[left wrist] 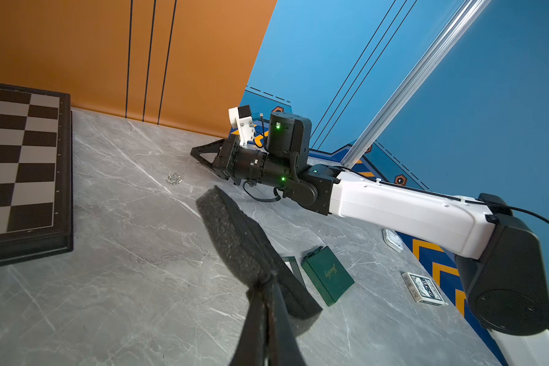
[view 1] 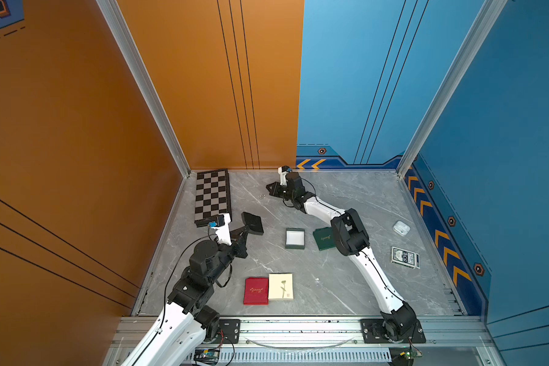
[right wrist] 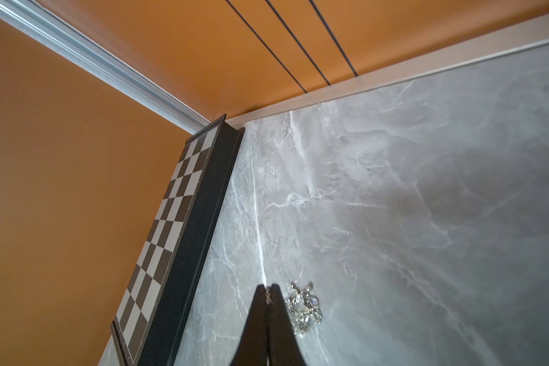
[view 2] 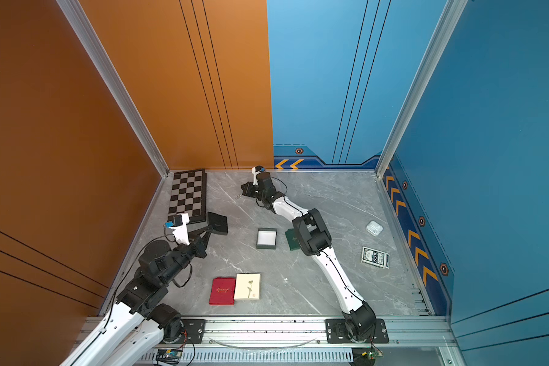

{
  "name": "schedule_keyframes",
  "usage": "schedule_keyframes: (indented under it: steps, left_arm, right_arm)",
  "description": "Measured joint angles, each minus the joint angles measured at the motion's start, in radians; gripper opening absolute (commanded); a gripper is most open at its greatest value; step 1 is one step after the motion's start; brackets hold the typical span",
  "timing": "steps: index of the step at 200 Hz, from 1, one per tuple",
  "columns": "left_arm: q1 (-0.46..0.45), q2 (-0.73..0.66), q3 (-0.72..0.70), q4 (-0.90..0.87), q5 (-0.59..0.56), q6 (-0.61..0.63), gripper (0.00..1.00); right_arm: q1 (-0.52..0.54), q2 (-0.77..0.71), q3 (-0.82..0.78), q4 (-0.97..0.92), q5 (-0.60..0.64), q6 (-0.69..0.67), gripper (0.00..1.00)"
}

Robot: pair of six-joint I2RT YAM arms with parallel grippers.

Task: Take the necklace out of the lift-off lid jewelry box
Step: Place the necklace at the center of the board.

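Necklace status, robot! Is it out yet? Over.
Right gripper shut on necklace, pile on table. Left gripper shut on foam pad. Box open, empty. Nothing blocking.

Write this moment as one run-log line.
left gripper: shut on foam pad | right gripper: shut on necklace | necklace: touching table | box: open

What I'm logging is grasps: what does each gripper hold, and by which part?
Left gripper: black foam pad, pinched at one edge. Right gripper: necklace, pinched by its chain, rest heaped on the table.
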Motion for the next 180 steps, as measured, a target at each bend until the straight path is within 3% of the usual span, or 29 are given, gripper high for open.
schedule_keyframes:
  steps: [138,180]
  left_arm:
    - [0.000,0.002,0.000,0.000,0.000,0.000,0.00]
    - [0.004,0.018,0.000,0.000,0.001,0.000,0.00]
  right_arm:
    - [-0.052,0.045,0.058,-0.019,0.152,0.079,0.00]
    - [-0.070,0.045,0.058,-0.030,0.151,0.079,0.10]
